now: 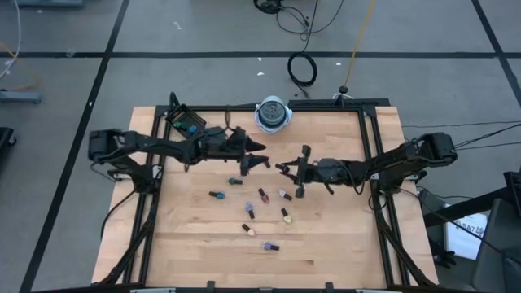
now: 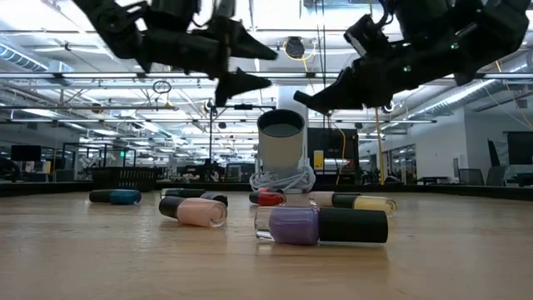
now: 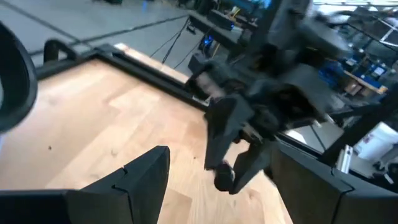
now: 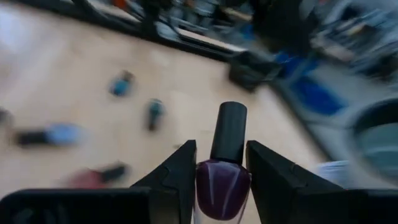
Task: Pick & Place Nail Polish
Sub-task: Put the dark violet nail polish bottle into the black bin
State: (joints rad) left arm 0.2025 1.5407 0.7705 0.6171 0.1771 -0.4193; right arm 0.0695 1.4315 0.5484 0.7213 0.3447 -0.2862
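A small dark-purple nail polish bottle with a tall black cap lies about level between the right hand's fingers, raised above the bench, near the white-and-blue disc. The left hand gapes wide, empty.

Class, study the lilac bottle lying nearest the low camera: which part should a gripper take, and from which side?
Take the lilac bottle by its body, from straight above, fingers closing across its short width: it lies on its side, clear of neighbours. The open left gripper is free; the right gripper holds a dark purple bottle.
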